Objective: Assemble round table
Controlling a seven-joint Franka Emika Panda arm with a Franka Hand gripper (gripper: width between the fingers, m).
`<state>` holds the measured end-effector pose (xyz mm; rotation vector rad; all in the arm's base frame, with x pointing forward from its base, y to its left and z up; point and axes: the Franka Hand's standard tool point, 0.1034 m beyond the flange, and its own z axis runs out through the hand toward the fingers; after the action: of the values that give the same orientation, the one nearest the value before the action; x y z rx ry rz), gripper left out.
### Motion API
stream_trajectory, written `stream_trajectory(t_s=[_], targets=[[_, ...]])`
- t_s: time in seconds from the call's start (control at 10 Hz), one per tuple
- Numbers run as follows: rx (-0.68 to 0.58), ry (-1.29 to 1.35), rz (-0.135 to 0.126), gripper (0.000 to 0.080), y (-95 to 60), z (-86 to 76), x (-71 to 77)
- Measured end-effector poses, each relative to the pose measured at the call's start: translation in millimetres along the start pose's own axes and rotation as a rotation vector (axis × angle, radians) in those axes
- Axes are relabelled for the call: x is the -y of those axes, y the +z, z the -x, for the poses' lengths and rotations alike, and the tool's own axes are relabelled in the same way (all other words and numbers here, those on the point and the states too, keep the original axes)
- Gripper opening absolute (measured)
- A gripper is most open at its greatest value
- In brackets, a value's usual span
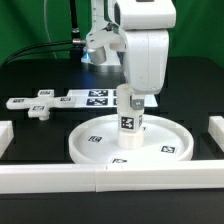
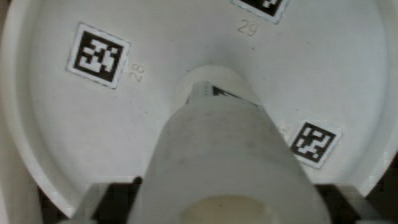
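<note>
**Status of assembly, as observed from the cameras.**

**Tabletop:** The large rimmed disc (image 1: 85, 148) lies flat, rim upward, inside the white border rails (image 1: 110, 178). All positions below are given relative to it.

**Leg:** The short cylinder leg (image 1: 130, 120) stands upright at the centre of the disc, its lower end meeting the central hub (image 2: 214, 76). The wrist view looks along the leg's length and shows it lined up with the hub. Whether it is fully seated or turned home cannot be made out, because the leg hides the joint.

**Base piece:** The small flat base piece (image 1: 38, 108) lies off the disc and well apart from it, toward the exterior view's left. It sits just beside the end of the marker board (image 1: 95, 98). Nothing touches it.

**Gripper:** The gripper (image 1: 130, 98) is directly above the disc's centre, down over the top of the leg. Its fingers (image 2: 118, 196) flank the leg on both sides, close against it. They press on it.

**Assessment:** One of the two joins, leg to disc, is begun, but in my judgement it is not confirmed finished. The leg likely needs tightening into the hub. Fitting the base piece onto the leg's free upper end is not yet started. I put the job at roughly its middle.
</note>
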<state>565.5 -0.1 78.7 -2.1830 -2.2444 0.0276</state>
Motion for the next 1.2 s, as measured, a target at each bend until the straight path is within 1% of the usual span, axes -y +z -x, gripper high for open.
stream_trajectory(t_s=[0.3, 0.4, 0.6, 0.8, 1.2], targets=[[0.0, 0.081, 0.0, 0.0407, 0.2, 0.3, 0.0], [-0.002, 0.218, -0.001, 0.0407, 0.4, -0.4, 0.4], [0.0, 0.467, -0.013, 0.0407, 1.2, -2.4, 2.4], [-0.001, 0.596, -0.009, 0.0407, 1.4, -2.4, 1.8], [0.0, 0.894, -0.01, 0.0409, 1.9, -2.6, 2.0]])
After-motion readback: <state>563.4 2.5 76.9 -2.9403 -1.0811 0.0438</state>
